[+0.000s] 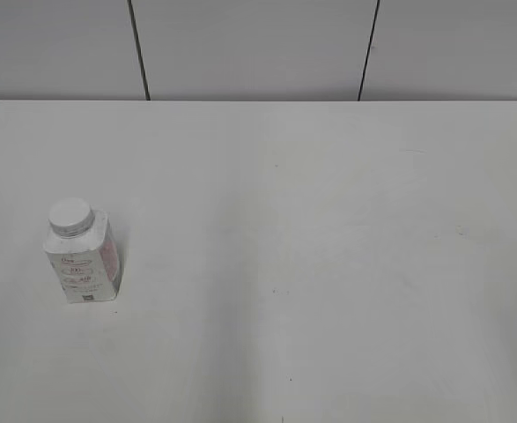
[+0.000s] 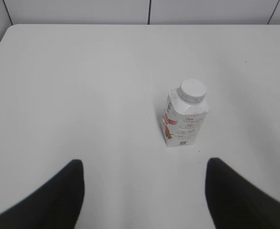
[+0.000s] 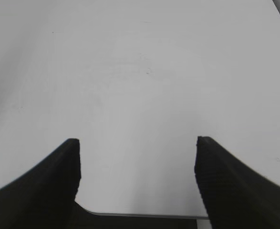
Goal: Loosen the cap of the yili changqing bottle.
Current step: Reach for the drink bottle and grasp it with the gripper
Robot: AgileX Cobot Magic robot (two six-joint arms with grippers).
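The yili changqing bottle (image 1: 84,266) stands upright on the left of the white table, a small squarish white bottle with reddish-pink print. Its round white cap (image 1: 70,216) sits on the neck. The left wrist view also shows the bottle (image 2: 183,121) and the cap (image 2: 193,90), ahead of and slightly right of my left gripper (image 2: 143,164), which is open and empty. My right gripper (image 3: 137,142) is open and empty above the table's near edge. Neither gripper shows in the exterior view.
The white table (image 1: 328,247) reaches back to a wall of pale panels with dark seams (image 1: 140,53). The table's near edge (image 3: 140,215) lies just under my right gripper. Its far left corner shows in the left wrist view (image 2: 11,27).
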